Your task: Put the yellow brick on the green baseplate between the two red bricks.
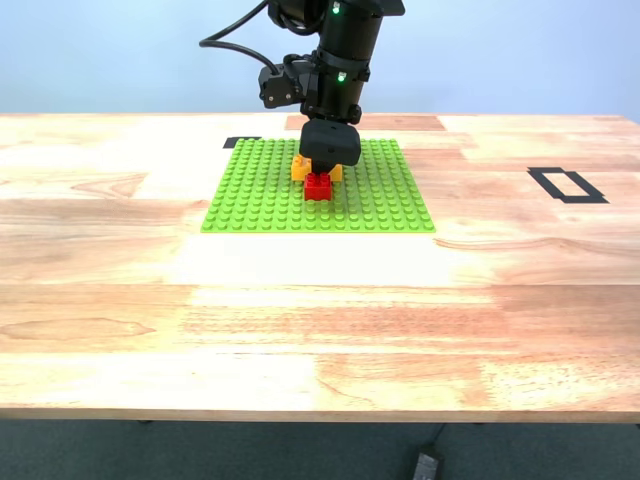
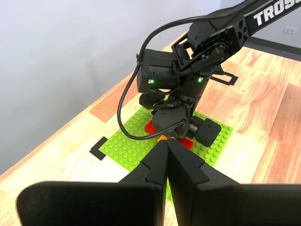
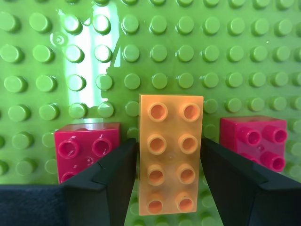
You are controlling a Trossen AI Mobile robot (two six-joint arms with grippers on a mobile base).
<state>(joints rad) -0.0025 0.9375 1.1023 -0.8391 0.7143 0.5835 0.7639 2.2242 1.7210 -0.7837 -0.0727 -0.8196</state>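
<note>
The green baseplate [image 1: 260, 200] lies on the wooden table. In the second wrist view the yellow brick [image 3: 170, 157] is held above the baseplate [image 3: 155, 52] between the two red bricks [image 3: 87, 148] [image 3: 256, 139]. My second gripper [image 3: 169, 146] comes down from above, its fingers [image 3: 115, 172] close against the yellow brick's long sides. In the exterior view this gripper [image 1: 320, 168] covers most of the yellow brick [image 1: 300, 168]; one red brick [image 1: 318, 187] shows in front, the other is hidden. My first gripper [image 2: 167, 155] is shut and empty, held high and away from the plate [image 2: 127, 146].
A black tape rectangle [image 1: 567, 185] marks the table at the exterior view's right, and a small black tape mark [image 1: 240, 142] lies at the plate's far corner. A cable end [image 1: 425, 465] lies on the floor below the table's front edge.
</note>
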